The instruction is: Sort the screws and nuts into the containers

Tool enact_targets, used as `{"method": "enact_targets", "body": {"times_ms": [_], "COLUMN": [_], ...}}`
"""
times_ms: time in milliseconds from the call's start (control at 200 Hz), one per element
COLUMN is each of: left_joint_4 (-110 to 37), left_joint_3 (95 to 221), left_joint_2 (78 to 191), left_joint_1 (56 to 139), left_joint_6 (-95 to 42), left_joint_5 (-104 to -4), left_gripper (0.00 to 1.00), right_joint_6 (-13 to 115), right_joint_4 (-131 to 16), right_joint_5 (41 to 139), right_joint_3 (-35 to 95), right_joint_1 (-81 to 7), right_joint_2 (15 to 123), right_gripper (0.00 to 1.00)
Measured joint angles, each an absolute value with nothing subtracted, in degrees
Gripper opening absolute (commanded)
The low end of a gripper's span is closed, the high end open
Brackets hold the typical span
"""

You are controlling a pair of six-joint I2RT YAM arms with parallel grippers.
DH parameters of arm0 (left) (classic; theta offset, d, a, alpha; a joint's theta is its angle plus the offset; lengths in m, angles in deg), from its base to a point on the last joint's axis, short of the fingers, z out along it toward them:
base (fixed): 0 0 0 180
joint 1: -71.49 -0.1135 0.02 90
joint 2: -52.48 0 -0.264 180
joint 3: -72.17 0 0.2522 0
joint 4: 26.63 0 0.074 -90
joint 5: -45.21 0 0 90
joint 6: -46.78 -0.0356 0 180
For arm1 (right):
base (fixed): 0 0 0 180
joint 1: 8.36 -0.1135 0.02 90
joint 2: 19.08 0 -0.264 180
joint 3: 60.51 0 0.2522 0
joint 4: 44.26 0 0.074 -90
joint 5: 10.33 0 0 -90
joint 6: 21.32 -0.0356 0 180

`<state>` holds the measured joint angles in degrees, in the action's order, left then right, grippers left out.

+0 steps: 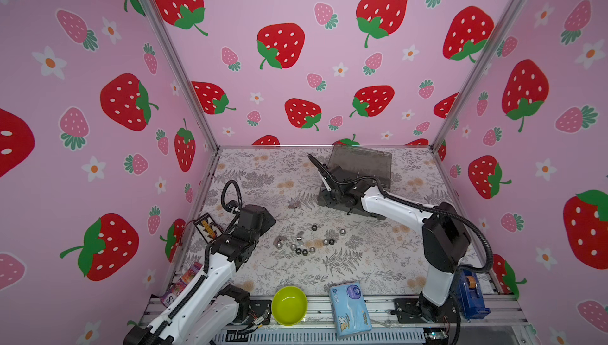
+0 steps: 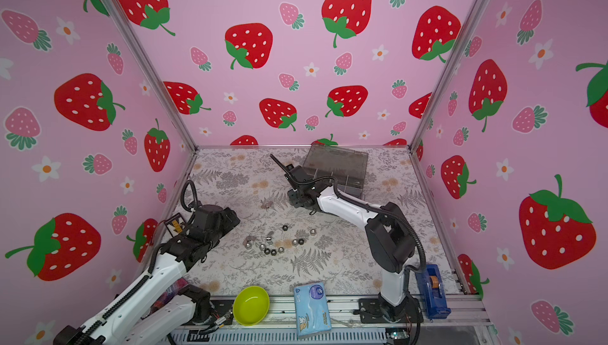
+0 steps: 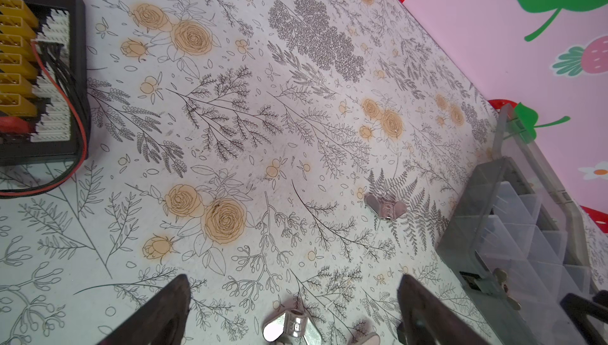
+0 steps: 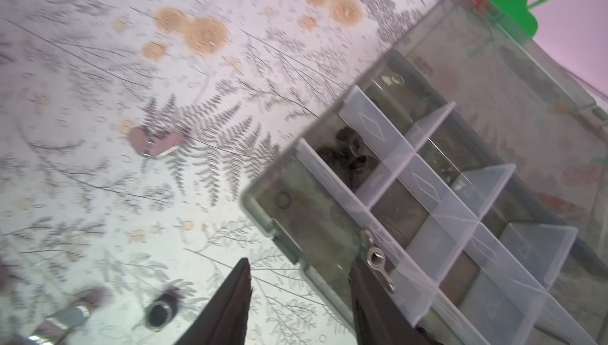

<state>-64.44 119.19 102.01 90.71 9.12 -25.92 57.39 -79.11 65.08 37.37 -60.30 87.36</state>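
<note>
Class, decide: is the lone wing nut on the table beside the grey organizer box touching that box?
Apart. The left wrist view shows bare table between the wing nut and the organizer box.

Top views overlook table; wrist views seemingly close.

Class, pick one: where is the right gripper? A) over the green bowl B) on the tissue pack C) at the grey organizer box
C: the right gripper hangs at a corner of the organizer box, jaws apart.
</note>
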Motion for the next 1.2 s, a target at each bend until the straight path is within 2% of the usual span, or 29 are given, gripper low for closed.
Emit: {"method": "enact_targets", "body": {"times_ms": [195,485,1201], "left_joint_4": [-64.5,-64.5,-64.4], "left_joint_3": [119.2,119.2,119.2], "left_joint_2": [102.0,102.0,102.0], "left_joint_1": [90.7,90.7,90.4], "left_joint_6": [9.1,9.1,9.1], "left_joint_5": [-25.9,-25.9,-25.9], "left_gripper": [0.99,0.99,0.99], "right_joint_6": [58.3,60.4,62.8], "right_joint_4": [-78.9,-82.1,-85.1], "right_joint_5": [65.8,66.1,62.3], "right_joint_3": [45.8,52.7,66.4], "right_joint_1": [-64.4,-65.8,-67.4], "right_joint_2": [94.2,106.2,119.3], "right_gripper": [0.57,0.63,0.75]}}
